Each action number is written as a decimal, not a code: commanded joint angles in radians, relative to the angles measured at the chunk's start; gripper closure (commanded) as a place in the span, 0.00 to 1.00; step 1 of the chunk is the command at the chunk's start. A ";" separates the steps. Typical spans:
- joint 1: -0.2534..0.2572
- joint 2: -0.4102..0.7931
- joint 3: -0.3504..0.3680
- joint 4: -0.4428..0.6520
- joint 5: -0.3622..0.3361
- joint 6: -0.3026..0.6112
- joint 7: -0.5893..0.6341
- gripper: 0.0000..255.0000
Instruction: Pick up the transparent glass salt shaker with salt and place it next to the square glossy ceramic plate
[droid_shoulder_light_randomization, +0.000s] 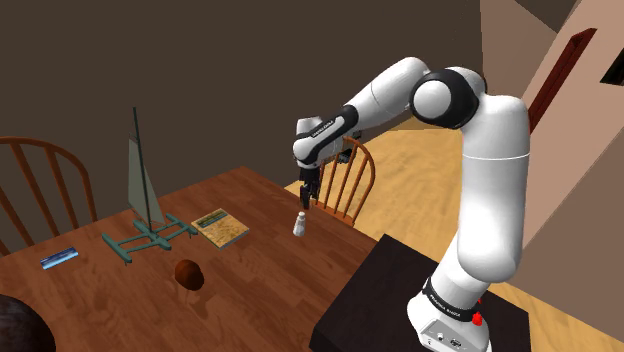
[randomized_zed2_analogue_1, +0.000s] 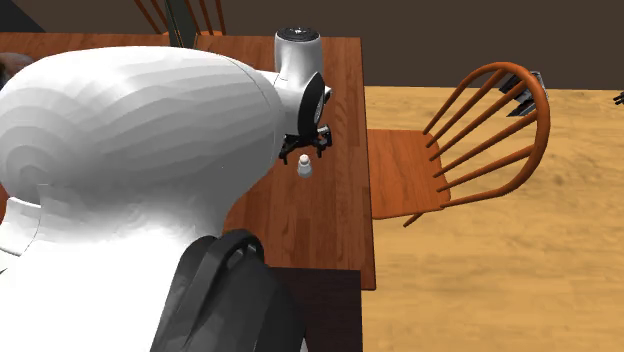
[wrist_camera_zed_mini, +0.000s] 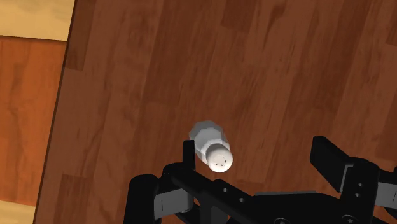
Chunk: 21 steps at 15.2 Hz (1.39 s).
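Observation:
The salt shaker (droid_shoulder_light_randomization: 299, 225), a small pale ribbed bottle with a white holed cap, stands upright on the wooden table (droid_shoulder_light_randomization: 262, 262) near its edge. My black gripper (droid_shoulder_light_randomization: 307, 200) hangs just above it, pointing down, with the fingers apart and nothing between them. In the second exterior view the shaker (randomized_zed2_analogue_1: 303, 166) sits right under the gripper (randomized_zed2_analogue_1: 303, 150). In the wrist view the shaker (wrist_camera_zed_mini: 213, 147) stands close beside one finger (wrist_camera_zed_mini: 188, 153) and off the middle of the open gripper (wrist_camera_zed_mini: 256, 153).
On the table stand a model sailboat on a green frame (droid_shoulder_light_randomization: 142, 205), a flat book (droid_shoulder_light_randomization: 220, 227), a small blue object (droid_shoulder_light_randomization: 60, 257) and a brown round object (droid_shoulder_light_randomization: 188, 272). A wooden chair (droid_shoulder_light_randomization: 345, 180) stands at the table's edge behind the gripper; another chair (droid_shoulder_light_randomization: 40, 190) is at the far side.

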 joint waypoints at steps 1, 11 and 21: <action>-0.008 0.084 0.007 0.065 0.011 0.012 -0.014 0.00; -0.025 0.254 0.022 0.145 0.030 0.093 -0.037 0.00; -0.026 0.259 0.022 0.143 0.030 0.099 -0.037 1.00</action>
